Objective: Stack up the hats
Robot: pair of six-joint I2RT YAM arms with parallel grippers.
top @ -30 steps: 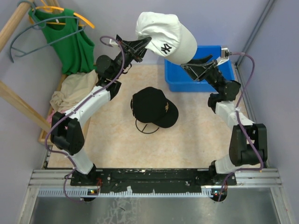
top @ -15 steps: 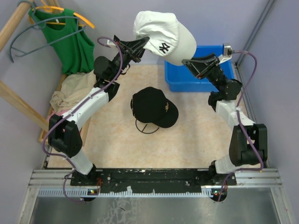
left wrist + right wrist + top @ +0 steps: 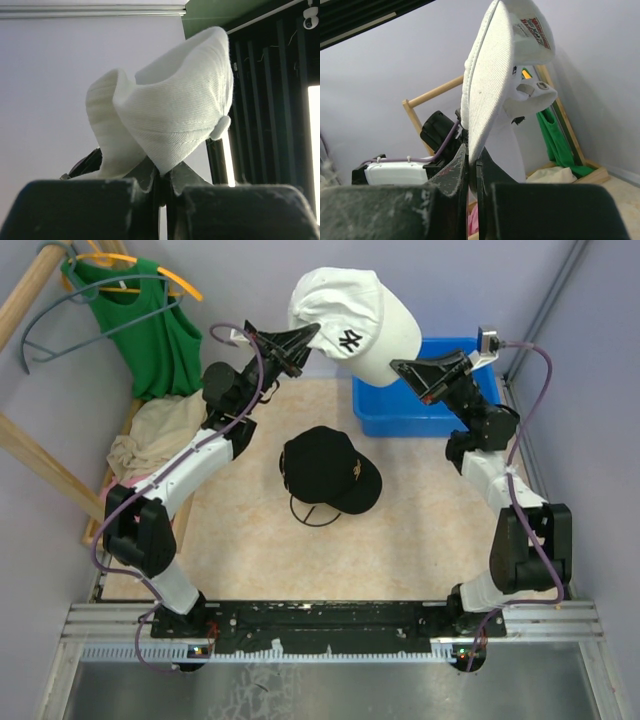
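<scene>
A white cap (image 3: 352,322) with a dark logo hangs high over the back of the table, held from both sides. My left gripper (image 3: 308,337) is shut on its crown fabric (image 3: 165,125). On the other side, my right gripper (image 3: 398,367) is shut on the edge of its brim (image 3: 482,105). A black cap (image 3: 328,468) with a small gold logo lies on the table below, resting on a dark wire frame (image 3: 315,512).
A blue bin (image 3: 420,410) stands at the back right, behind the right arm. A beige cloth (image 3: 150,435) lies at the left by a wooden rack (image 3: 30,455), under a green top (image 3: 145,325) on hangers.
My right gripper has closed on the white cap's brim. The cap and both arms have shifted only slightly.
</scene>
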